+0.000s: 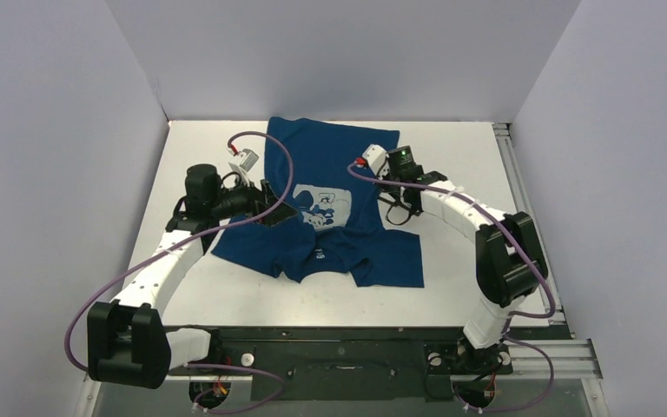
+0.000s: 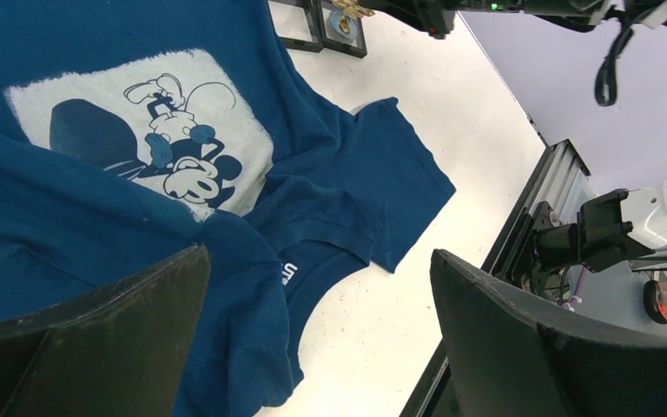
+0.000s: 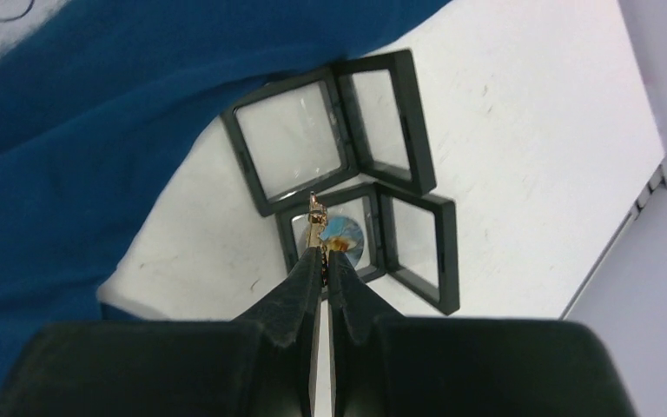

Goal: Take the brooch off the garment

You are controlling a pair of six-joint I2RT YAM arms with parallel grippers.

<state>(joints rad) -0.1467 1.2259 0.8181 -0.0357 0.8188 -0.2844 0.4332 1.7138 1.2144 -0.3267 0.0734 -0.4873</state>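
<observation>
The garment (image 1: 330, 252) is a dark blue T-shirt lying crumpled on the white table, with its pale mouse print (image 1: 321, 207) facing up. It also shows in the left wrist view (image 2: 78, 217) and the right wrist view (image 3: 78, 130). My right gripper (image 3: 323, 254) is shut on the brooch (image 3: 314, 217), a small gold pin. It holds the brooch off the shirt, just above the open black display cases (image 3: 291, 148). My left gripper (image 2: 321, 261) is open and empty, hovering over the shirt's collar end.
Two hinged black display cases (image 1: 395, 213) lie open on the table right of the shirt; they also show in the left wrist view (image 2: 313, 26). A metal rail (image 1: 521, 200) runs along the table's right edge. Grey walls enclose the table.
</observation>
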